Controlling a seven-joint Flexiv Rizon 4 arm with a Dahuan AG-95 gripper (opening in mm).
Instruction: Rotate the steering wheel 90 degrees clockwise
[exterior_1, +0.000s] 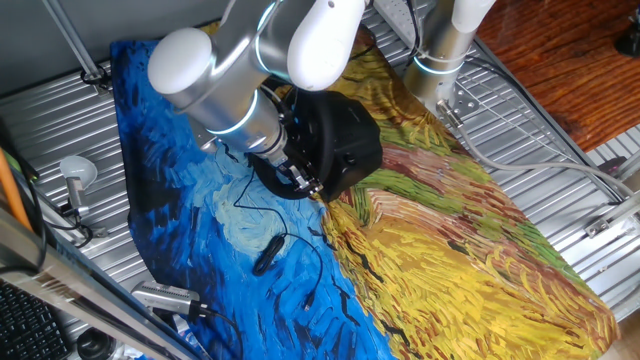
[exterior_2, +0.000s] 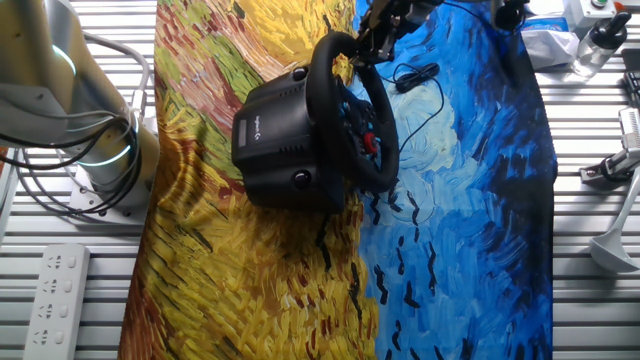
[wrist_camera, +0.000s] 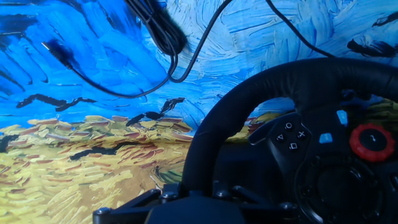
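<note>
The black steering wheel (exterior_2: 386, 150) stands upright on its bulky black base (exterior_2: 275, 130) in the middle of the painted cloth. In the hand view its thick rim (wrist_camera: 298, 81) arcs across the right, with blue-lit buttons (wrist_camera: 325, 138) and a red knob (wrist_camera: 372, 142) on the hub. My gripper (wrist_camera: 194, 190) is shut on the rim, which runs down between the jaws at the bottom edge. In one fixed view the gripper (exterior_1: 300, 180) holds the wheel (exterior_1: 345, 140) at its near side. In the other fixed view the gripper (exterior_2: 375, 35) is at the rim's far end.
A small black cabled device (exterior_1: 268, 255) lies on the blue part of the cloth near the wheel, its cable looping beside it (wrist_camera: 158, 28). The arm's base (exterior_2: 100, 160) and a white power strip (exterior_2: 55, 290) stand off the cloth. Metal tools (exterior_1: 165, 295) lie at the table's edge.
</note>
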